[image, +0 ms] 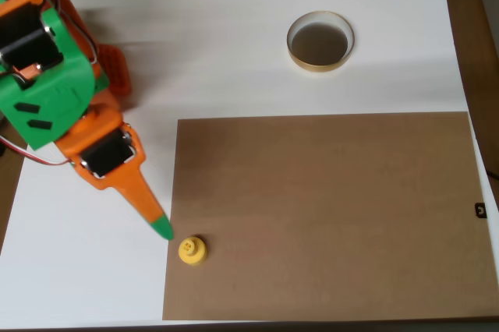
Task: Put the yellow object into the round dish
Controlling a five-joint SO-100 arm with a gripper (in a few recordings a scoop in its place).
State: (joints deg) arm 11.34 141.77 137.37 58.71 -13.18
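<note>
A: Where is the yellow object [192, 250] lying?
B: On the brown mat's [327, 215] lower-left edge, well apart from the round dish [320, 41] beyond the mat.
A: And the gripper [161, 227]?
B: Just beside the object; whether parted or closed, I cannot tell. It should be straddling the knob before pinching.

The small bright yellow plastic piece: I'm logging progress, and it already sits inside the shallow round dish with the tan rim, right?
No. The overhead view shows the small bright yellow plastic piece on the brown sheet's lower left corner, beside the gripper, far from the shallow round dish with the tan rim, which holds nothing.
</note>
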